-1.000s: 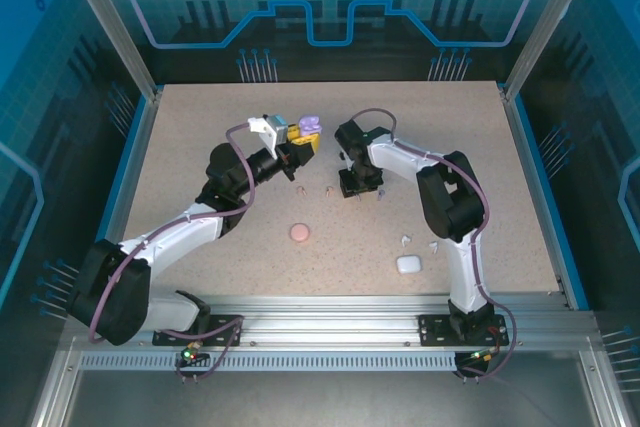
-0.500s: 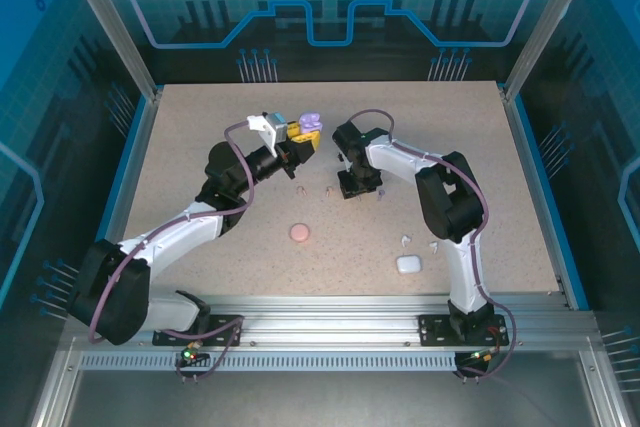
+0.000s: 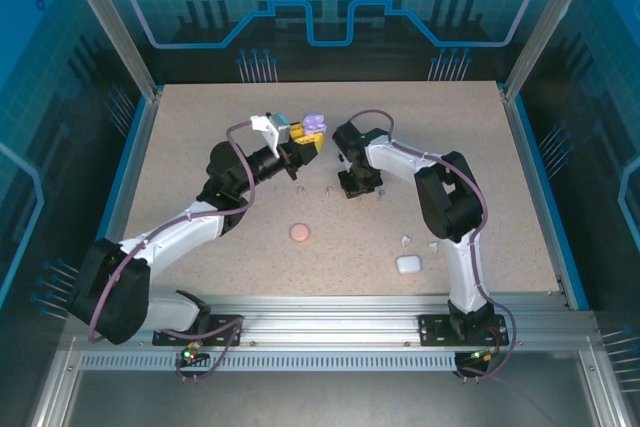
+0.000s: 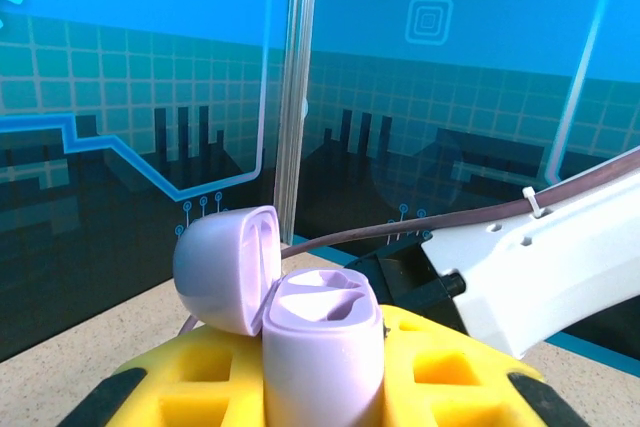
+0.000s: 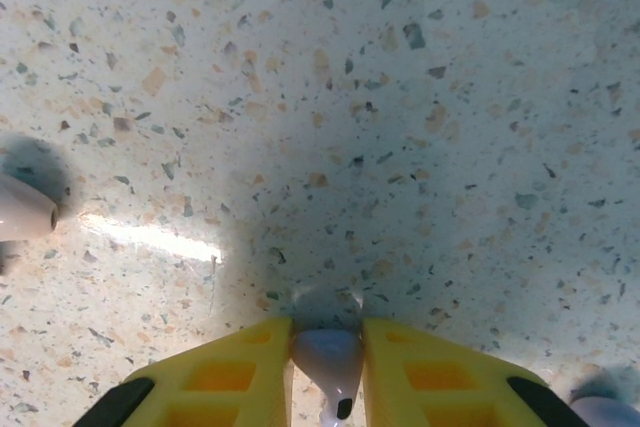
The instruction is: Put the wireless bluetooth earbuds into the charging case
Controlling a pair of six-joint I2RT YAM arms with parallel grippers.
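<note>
My left gripper (image 3: 303, 141) is shut on an open purple charging case (image 4: 322, 347) and holds it upright above the table. The case's lid (image 4: 226, 267) is flipped back to the left, and both sockets are empty. The same purple case (image 3: 314, 124) shows at the table's middle back. My right gripper (image 3: 357, 190) is down on the table, just right of it. Its yellow fingers (image 5: 225, 372) press both sides of a pale purple earbud (image 5: 328, 359), stem toward the camera. A second purple earbud (image 3: 381, 194) lies right beside this gripper.
Two pale pink earbuds (image 3: 301, 190) (image 3: 329, 190) lie left of the right gripper, and one of them (image 5: 20, 212) is at the right wrist view's left edge. A shut pink case (image 3: 299, 232) sits nearer the front. A white case (image 3: 408, 264) and two white earbuds (image 3: 405, 240) (image 3: 434, 245) lie front right.
The right gripper's fingers have closed in on the pale purple earbud. The left gripper has shifted the purple case slightly right.
</note>
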